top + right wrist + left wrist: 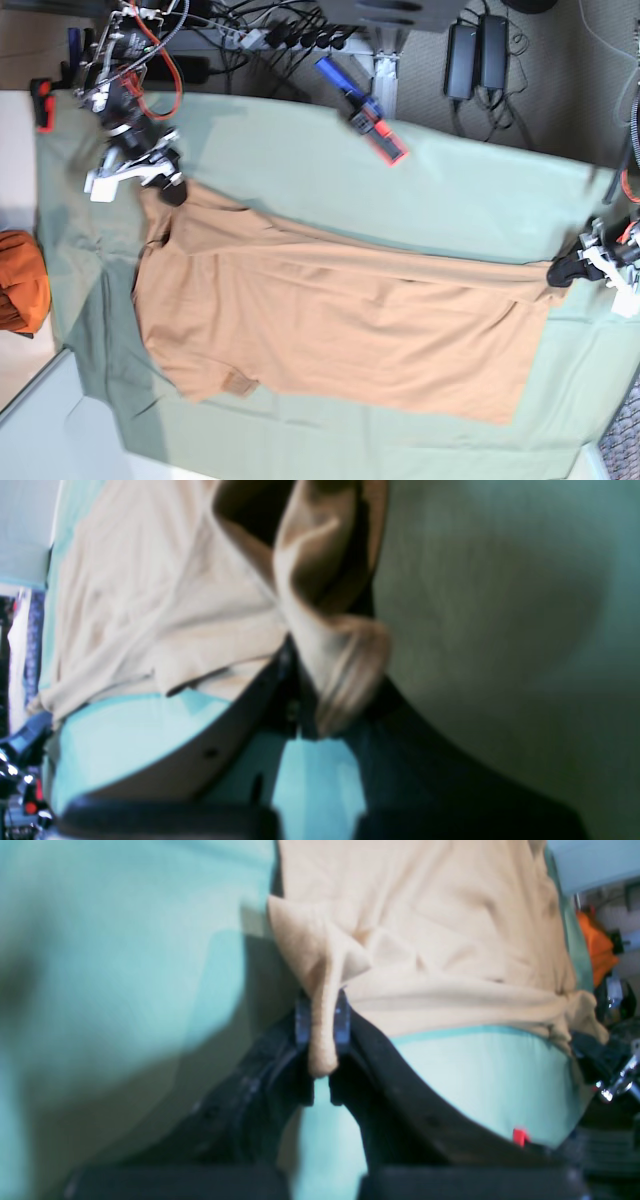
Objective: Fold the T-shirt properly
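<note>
The peach-tan T-shirt (330, 320) lies spread across the pale green sheet (450, 200). Its far edge is lifted between my two grippers. My left gripper (562, 270), at the right of the base view, is shut on one end of that edge. In the left wrist view its fingers (322, 1025) pinch a fold of the T-shirt (425, 930). My right gripper (172, 190), at the upper left of the base view, is shut on the other end. In the right wrist view (325, 700) a bunched fold of the T-shirt (150, 610) sits between the jaws.
An orange cloth bundle (20, 280) sits at the left, off the sheet. A blue and red tool (365, 115) lies at the sheet's far edge. Cables and power bricks (470, 45) lie on the floor behind. The table's near edge runs along the bottom left.
</note>
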Tool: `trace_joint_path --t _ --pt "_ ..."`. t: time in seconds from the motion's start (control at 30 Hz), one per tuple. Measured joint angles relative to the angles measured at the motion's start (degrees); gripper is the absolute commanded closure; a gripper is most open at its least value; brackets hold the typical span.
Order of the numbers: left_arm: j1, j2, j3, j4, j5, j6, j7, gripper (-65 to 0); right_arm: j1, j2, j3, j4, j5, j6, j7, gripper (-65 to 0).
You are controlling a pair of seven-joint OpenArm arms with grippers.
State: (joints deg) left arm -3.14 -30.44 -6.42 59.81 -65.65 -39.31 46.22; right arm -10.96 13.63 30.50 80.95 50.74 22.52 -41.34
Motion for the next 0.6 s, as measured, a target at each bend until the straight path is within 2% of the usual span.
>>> trace_joint_path --t 0.17,0.37,0.6 --pt "5.81 0.13 -0.76 7.72 0.17 0.02 0.35 0.0 -5.62 -0.02 -0.02 6.25 -1.14 0.04 -1.4 0.0" --pt "12.28 -0.04 -7.23 16.37 -0.24 0.02 1.07 0.0 -13.7 0.2 -0.04 17.2 -1.81 0.11 -2.69 0.0" --pt "19.98 -0.02 -11.17 24.39 -0.26 0.0 1.44 0.0 -17.03 0.37 0.42 21.44 -1.49 0.11 -2.71 0.0"
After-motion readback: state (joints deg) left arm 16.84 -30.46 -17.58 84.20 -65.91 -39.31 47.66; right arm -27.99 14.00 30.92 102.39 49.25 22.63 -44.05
